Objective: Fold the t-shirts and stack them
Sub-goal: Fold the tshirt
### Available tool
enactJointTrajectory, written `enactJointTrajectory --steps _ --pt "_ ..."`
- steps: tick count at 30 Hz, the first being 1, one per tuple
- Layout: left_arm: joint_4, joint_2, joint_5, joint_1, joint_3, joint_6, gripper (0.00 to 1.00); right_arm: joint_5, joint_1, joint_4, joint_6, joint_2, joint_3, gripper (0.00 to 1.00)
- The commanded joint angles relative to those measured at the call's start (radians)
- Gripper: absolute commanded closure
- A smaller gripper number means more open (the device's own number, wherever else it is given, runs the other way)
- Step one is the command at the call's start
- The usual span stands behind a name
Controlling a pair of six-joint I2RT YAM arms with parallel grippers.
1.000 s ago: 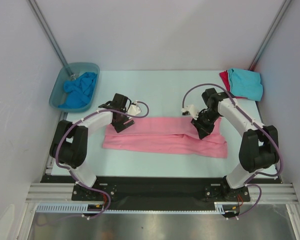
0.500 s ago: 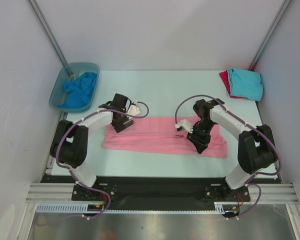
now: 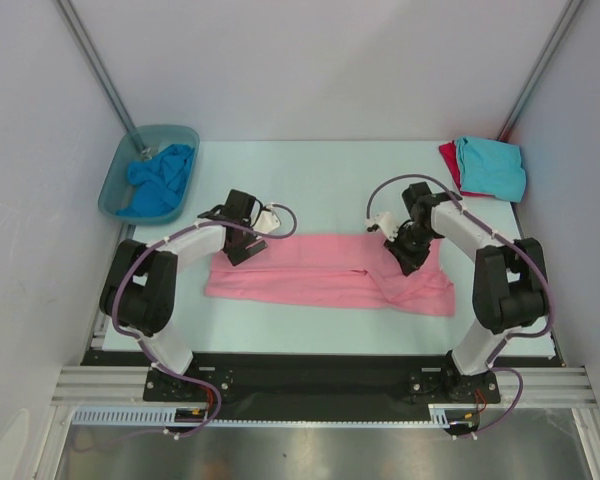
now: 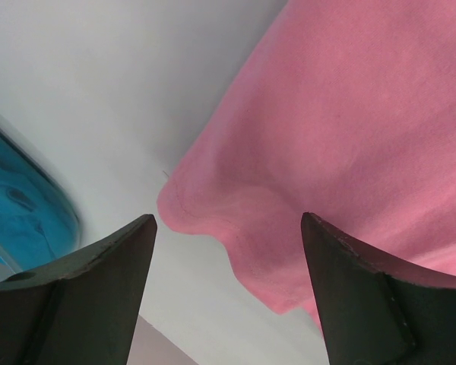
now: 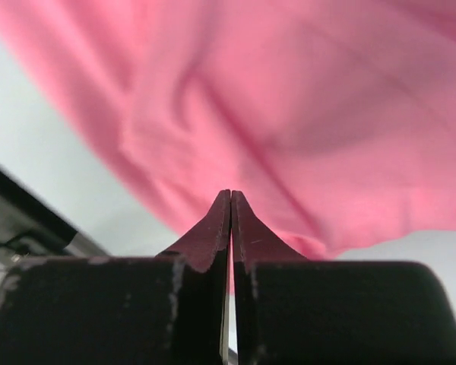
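Pink tee (image 3: 320, 280) lies mid-table as a long folded band: folding started, not complete. Left gripper (image 3: 239, 249) hovers over its left end, jaws apart. Right gripper (image 3: 410, 261) sits on the right part, jaws together, no cloth visibly pinched. Far right, turquoise tee (image 3: 492, 167) lies folded on red tee (image 3: 448, 157) — stacked. Far left, blue tee (image 3: 160, 178) lies crumpled in the tub (image 3: 113, 188) — unfolded. No legible markings.

A robotics lab test cell: plain white panel walls (image 3: 310, 60) enclose a pale table (image 3: 330, 170), with slotted aluminium rail (image 3: 100, 385) along the frame's bottom.
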Motion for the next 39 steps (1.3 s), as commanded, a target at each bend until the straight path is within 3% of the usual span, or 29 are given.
enactJointTrajectory --steps 1,12,23,39 --pt "0.077 -0.01 -0.045 -0.006 -0.024 0.019 0.18 0.065 -0.055 0.157 0.061 0.065 0.029 1.0" --pt "0.099 -0.001 -0.039 -0.006 -0.033 0.011 0.18 0.1 -0.152 0.2 0.071 0.127 0.053 1.0" --pt "0.099 0.007 -0.055 -0.006 -0.032 0.028 0.18 0.125 -0.155 0.013 0.026 0.084 0.05 1.0" --pt "0.083 -0.012 -0.068 -0.004 -0.035 0.049 0.18 0.12 -0.146 -0.076 -0.031 -0.049 -0.151 1.0"
